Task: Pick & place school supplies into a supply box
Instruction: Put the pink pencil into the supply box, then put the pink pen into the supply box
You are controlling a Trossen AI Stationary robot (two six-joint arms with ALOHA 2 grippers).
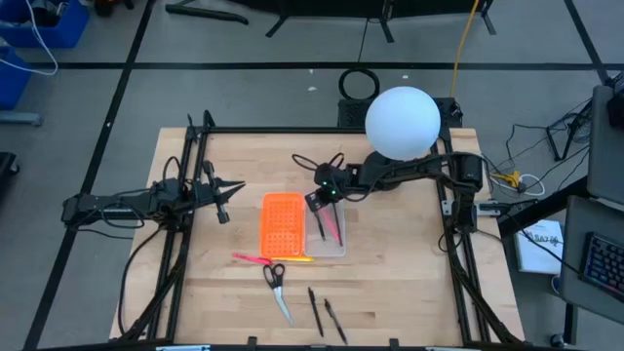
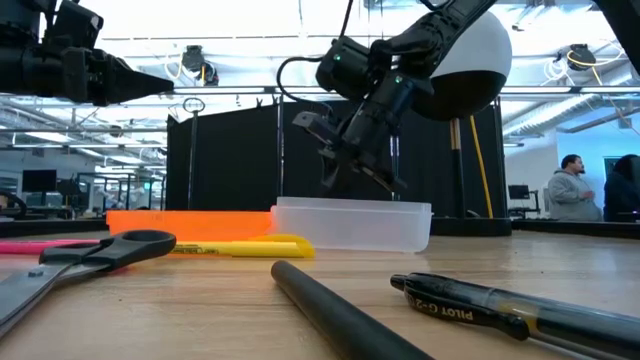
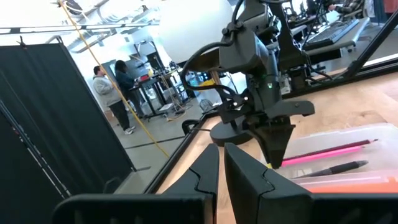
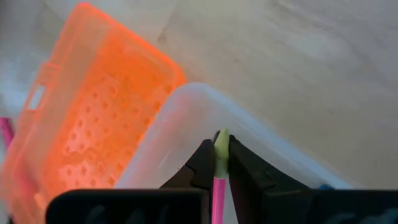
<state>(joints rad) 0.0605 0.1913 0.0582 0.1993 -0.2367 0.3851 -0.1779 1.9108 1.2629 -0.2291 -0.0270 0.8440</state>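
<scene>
Right gripper (image 4: 216, 163), jaws clamped on a pink pencil (image 4: 217, 193), hovers over the supply box (image 1: 330, 246), release pending; left gripper (image 1: 222, 199) waits closed, empty.

Bench (image 1: 409, 283): pale wood, matt, fine grain.
Supply box (image 1: 283, 226): plastic; orange half glossy with moulded grid; tray half translucent, frosted, smooth.
Scissors (image 1: 277, 289): bright metal blades, matt black plastic handles.
Black pen (image 2: 500, 300): glossy plastic barrel, printed lettering.
Pink pencil (image 4: 217, 186): smooth, satin finish.
Right hand (image 4: 217, 163): matt black plastic fingers.
Globe lamp (image 1: 402, 122): matt white, smooth.
</scene>
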